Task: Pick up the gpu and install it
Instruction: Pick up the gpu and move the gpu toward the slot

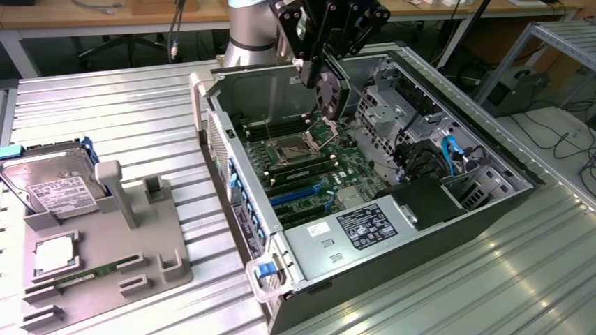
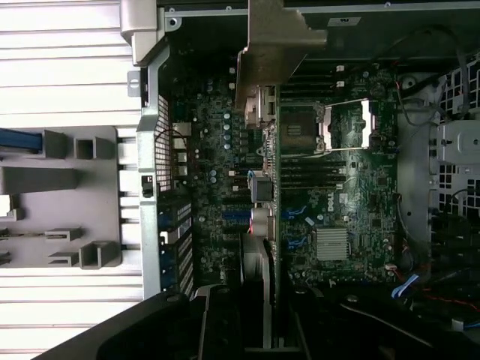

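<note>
Tool (image 1: 322, 70) clamped on gpu (image 1: 333, 98). The card hangs edge-down just above the motherboard (image 1: 308, 164). Judged stiff, fairly light, fragile. Best held by the top edge, clear of the fan.

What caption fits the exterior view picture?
Robot gripper holding the gpu on edge over the motherboard of an open computer case.

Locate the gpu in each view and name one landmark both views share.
Exterior view: the gpu hangs from the gripper over the open computer case.
Wrist view: the gpu is edge-on above the motherboard, beside the CPU socket.
Shared landmark: the CPU socket.
</note>
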Robot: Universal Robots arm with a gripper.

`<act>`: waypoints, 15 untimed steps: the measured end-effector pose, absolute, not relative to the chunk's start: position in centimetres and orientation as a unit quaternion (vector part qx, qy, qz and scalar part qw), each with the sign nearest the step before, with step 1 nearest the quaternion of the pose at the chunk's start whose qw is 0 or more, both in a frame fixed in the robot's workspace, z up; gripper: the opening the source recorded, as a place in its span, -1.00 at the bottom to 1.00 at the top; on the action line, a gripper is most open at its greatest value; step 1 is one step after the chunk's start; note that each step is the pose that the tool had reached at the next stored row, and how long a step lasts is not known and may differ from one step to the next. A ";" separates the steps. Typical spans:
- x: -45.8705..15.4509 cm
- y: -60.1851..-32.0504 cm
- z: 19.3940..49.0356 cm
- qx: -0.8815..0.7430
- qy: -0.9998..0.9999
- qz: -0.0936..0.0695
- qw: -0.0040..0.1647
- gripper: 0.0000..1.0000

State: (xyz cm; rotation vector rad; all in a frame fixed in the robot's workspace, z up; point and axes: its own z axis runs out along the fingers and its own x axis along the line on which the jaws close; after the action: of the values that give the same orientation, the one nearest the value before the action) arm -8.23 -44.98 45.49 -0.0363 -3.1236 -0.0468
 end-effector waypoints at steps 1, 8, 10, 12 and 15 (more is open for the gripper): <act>-8.1 -45.0 45.5 -0.012 -1.000 -0.015 0.009 -0.44; -6.4 -45.0 45.5 -0.012 -1.000 -0.015 0.009 -0.44; -5.9 -45.0 45.5 -0.012 -1.000 -0.015 0.009 -0.44; -5.5 -45.0 45.5 -0.012 -1.000 -0.015 0.009 -0.44; -4.9 -45.0 45.4 -0.012 -1.000 -0.015 0.009 -0.44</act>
State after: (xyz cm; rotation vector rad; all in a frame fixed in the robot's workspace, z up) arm -4.88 -44.97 45.43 -0.0363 -3.1230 -0.0468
